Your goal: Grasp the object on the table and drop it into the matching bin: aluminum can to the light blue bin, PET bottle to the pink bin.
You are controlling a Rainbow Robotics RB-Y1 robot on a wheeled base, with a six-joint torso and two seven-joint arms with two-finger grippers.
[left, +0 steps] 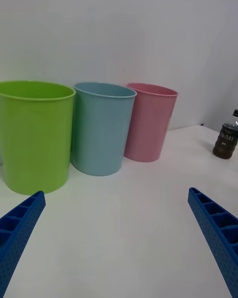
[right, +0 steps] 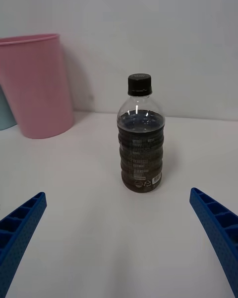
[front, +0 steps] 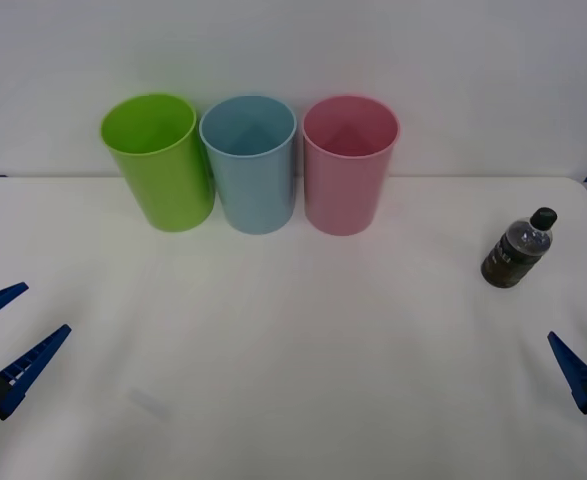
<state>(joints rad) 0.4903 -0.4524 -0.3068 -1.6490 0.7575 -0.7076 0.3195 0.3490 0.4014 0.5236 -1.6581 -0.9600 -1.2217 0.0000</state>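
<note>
The PET bottle (front: 518, 251) stands upright at the table's (front: 293, 400) far right, well apart from the pink bin (front: 348, 165). Right gripper (right: 119, 238), fingers spread, faces it; left gripper (front: 8, 335), also spread, waits near-left. A clumsy approach could topple the bottle.

bare table (front: 303, 350) surrounds the pet bottle (front: 516, 251), bins well apart.

PET bottle (right: 140, 149) label: small white print and a row of small symbols near the base are seen in the right wrist view, but no word can be read.
PET bottle label, left wrist view: pale lettering is seen, too blurred to be read in full.
Bins and table: no text or signs are seen.
</note>
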